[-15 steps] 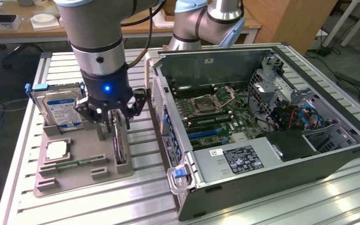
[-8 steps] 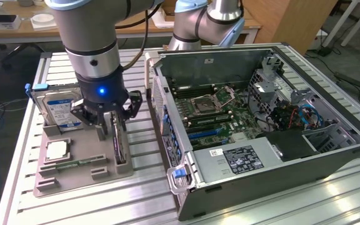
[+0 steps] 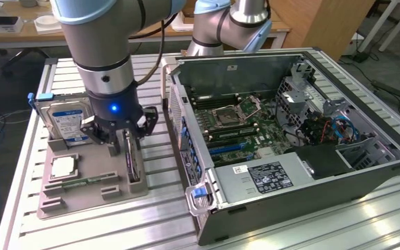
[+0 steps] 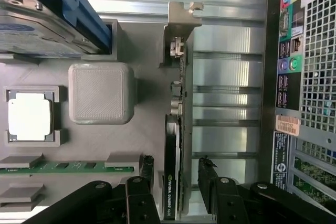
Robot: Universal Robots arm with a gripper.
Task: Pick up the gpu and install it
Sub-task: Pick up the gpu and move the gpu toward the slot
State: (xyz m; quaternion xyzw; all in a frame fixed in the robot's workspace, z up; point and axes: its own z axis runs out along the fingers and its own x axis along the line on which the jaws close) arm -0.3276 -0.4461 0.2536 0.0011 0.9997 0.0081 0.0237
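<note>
In the exterior view the pincer (image 3: 125, 143) is hiding the upper part of the gpu (image 3: 133, 166). In the wrist view the card's near end is running out of frame. The gpu (image 4: 173, 145) is standing on edge in a slot along the grey tray's (image 3: 82, 195) edge nearest the computer case (image 3: 290, 192). The pincer (image 4: 177, 167) is hanging released, its fingers (image 4: 148, 167) spread wide and straddling the card, not gripping it.

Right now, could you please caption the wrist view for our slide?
Open claw straddles the gpu standing on edge in the grey parts tray.
</note>
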